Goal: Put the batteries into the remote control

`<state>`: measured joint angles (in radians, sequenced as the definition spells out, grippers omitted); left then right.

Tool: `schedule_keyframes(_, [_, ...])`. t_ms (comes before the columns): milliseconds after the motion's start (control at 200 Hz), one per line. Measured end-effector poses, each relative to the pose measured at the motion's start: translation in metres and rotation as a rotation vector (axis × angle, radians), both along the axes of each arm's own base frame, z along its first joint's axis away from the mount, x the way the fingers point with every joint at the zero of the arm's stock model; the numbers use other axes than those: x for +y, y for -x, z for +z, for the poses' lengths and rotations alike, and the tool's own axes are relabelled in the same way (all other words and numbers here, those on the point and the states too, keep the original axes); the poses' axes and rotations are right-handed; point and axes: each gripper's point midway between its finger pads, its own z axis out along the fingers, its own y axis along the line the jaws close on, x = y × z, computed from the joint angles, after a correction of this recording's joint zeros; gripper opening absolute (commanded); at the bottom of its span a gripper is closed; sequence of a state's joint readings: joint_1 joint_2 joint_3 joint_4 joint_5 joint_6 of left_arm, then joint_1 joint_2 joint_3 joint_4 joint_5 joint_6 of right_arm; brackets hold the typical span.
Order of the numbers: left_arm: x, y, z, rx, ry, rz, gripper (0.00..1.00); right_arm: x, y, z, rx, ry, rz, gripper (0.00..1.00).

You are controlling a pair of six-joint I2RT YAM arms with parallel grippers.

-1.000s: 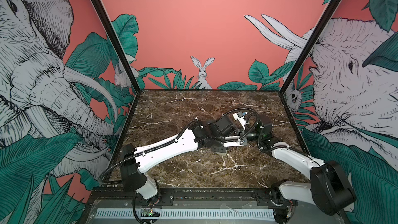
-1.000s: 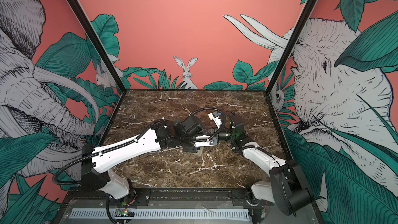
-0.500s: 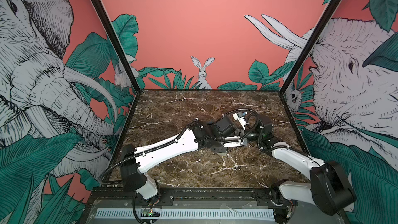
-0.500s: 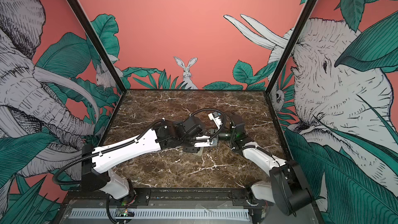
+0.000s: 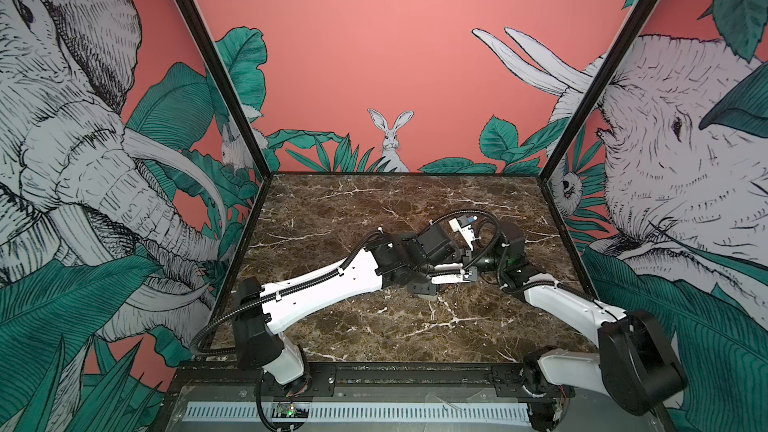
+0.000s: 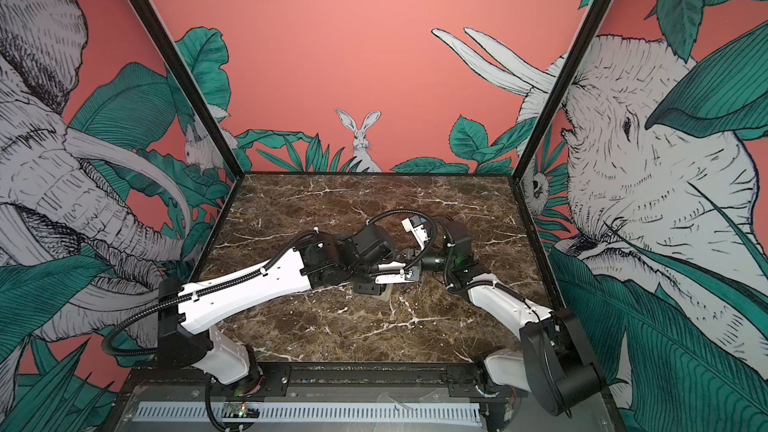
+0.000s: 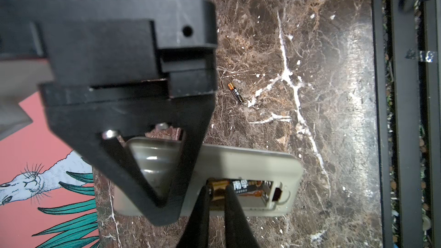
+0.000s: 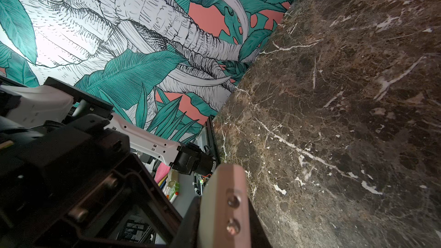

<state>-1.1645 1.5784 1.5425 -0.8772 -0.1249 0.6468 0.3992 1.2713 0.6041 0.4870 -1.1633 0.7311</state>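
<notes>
The left tool [image 7: 217, 193] pinches a light, slippery battery [image 7: 240, 186] at its end inside the recess of the stiff remote control [image 7: 238, 161], which the right tool [image 7: 164, 187] holds above the tabletop [image 7: 310, 44]; the second battery [image 7: 235, 92] lies loose nearby, best gripped across its middle

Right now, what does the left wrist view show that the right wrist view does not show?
Only the left wrist view: the remote control's back with its open recess; a battery in that recess, pinched by the left tool; a second battery loose on the table. Only the right wrist view: the elephant picture on the wall and the left arm. Both: the remote control and the brown marble table.
</notes>
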Motion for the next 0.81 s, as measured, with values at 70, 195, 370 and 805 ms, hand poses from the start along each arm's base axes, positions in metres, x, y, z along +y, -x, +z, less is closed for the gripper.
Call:
schedule_keyframes(70, [-0.0001, 0.0000, -0.0010, 0.001, -0.002, 0.000, 0.15, -0.0001, 0.0001, -0.0003, 0.000, 0.001, 0.000, 0.00])
schedule_keyframes(195, [0.0000, 0.0001, -0.0030, 0.005, -0.005, 0.003, 0.15, -0.0003, 0.0001, -0.0019, 0.009, 0.006, -0.002, 0.00])
schedule_keyframes(370, [0.0004, 0.0006, -0.0058, 0.013, -0.008, 0.009, 0.16, -0.0006, 0.0005, -0.0043, 0.023, 0.013, -0.004, 0.00])
schedule_keyframes(805, [-0.0027, 0.0021, -0.0092, 0.031, 0.009, 0.017, 0.16, -0.0009, -0.0021, -0.0046, 0.027, 0.016, -0.019, 0.00])
